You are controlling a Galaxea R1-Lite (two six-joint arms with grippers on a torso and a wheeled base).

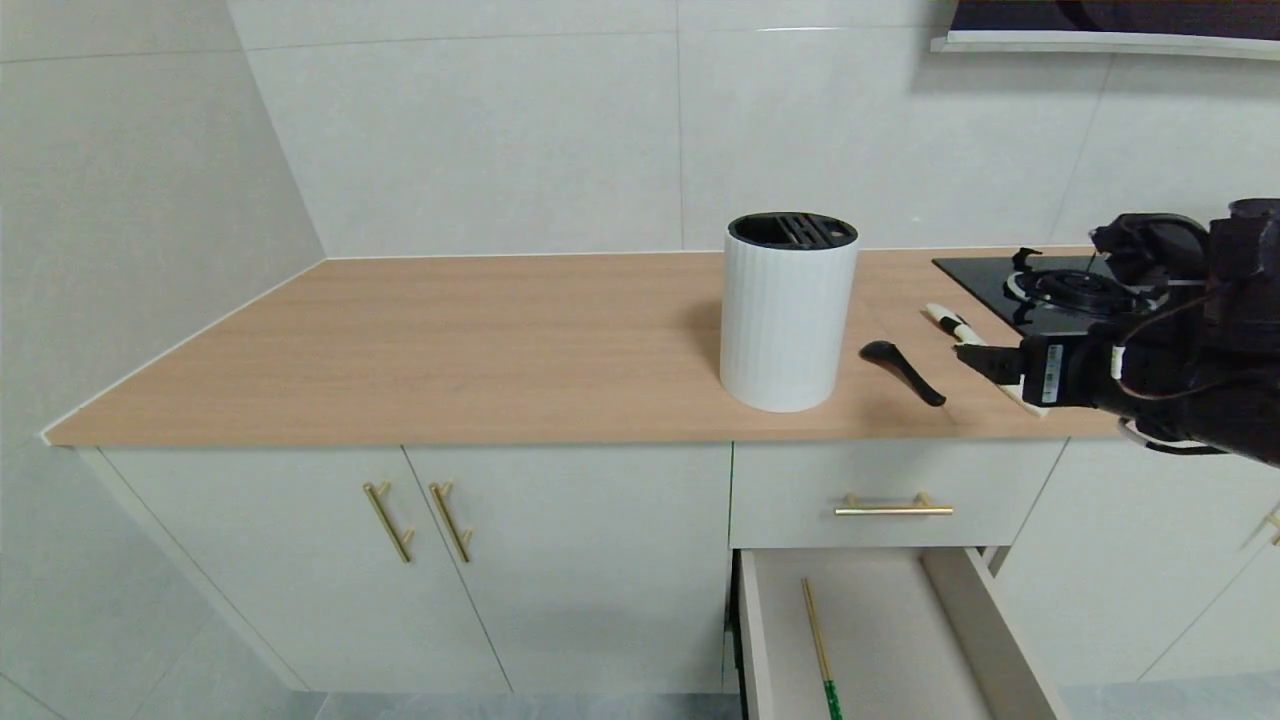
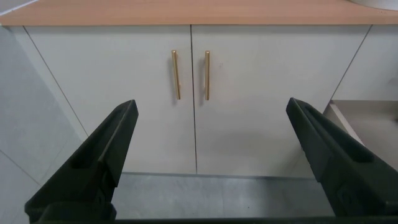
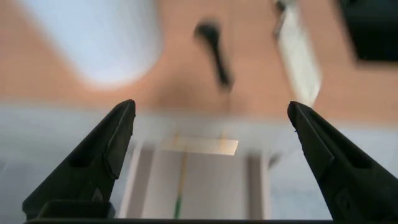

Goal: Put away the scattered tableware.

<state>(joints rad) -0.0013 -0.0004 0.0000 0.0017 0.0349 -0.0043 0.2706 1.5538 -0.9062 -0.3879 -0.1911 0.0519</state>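
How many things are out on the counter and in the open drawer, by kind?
White holder: 1
Black spoon: 1
White utensil: 1
Chopsticks in the drawer: 1 set; I cannot tell whether it is a pair
Total: 4

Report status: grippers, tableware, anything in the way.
Left gripper open, facing cabinet doors; right gripper open, near counter edge. Black spoon, white utensil on counter beside white holder; chopsticks in open drawer. Nothing blocking the spoon.
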